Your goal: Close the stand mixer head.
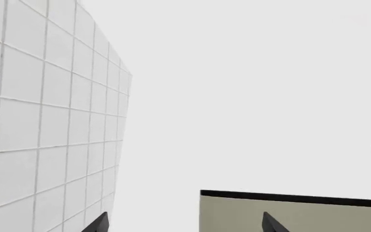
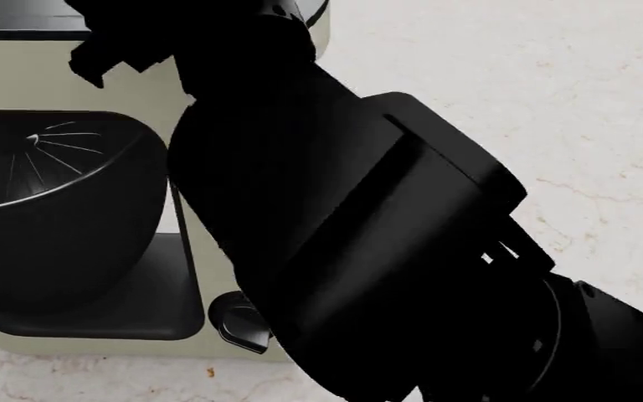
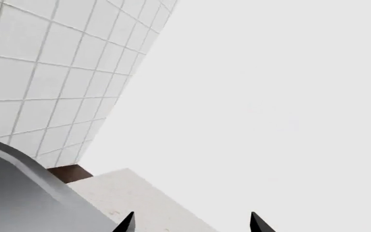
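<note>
the stand mixer head (image 2: pixel 20 59) is seen at eleven o'clock, above the black bowl (image 2: pixel 43 193). the right gripper is held open and empty (just near the head). a downward push is probably needed next.

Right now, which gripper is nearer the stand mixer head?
The right gripper: its camera shows the grey curved stand mixer head close; the camera on the left gripper shows it farther off.

The stand mixer head (image 2: pixel 20 71), cream with black top trim, sits directly above the black mixing bowl (image 2: pixel 54 209).
</note>
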